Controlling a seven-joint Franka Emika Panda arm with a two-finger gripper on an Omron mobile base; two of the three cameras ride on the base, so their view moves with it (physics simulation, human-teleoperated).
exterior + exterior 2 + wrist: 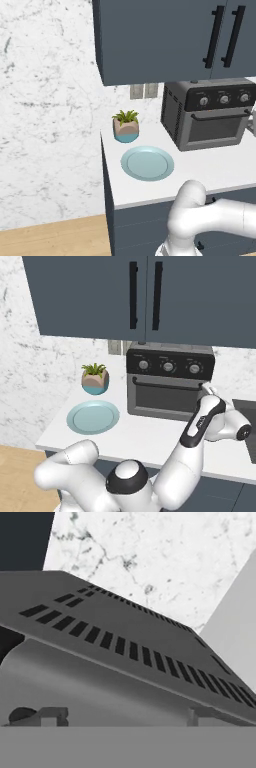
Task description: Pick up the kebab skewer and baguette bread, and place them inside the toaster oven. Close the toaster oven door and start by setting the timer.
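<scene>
The dark grey toaster oven (207,117) (167,381) stands on the white counter under the cabinets. Its door (162,398) is up and shut, with the black bar handle (165,384) across the top. Three round knobs (168,366) sit on the black strip above. My gripper (208,389) (253,120) hovers at the oven's right end, beside the handle's right tip. In the hand view the gripper (110,717) has its tips set wide apart, open and empty, facing the oven's vented side panel (125,647). The kebab skewer and baguette bread are out of view.
A bare teal plate (147,163) (93,417) lies left of the oven, with a small potted plant (126,126) (95,379) behind it. Dark blue cabinets (145,296) hang low over the oven. A sink edge (246,421) lies to the right.
</scene>
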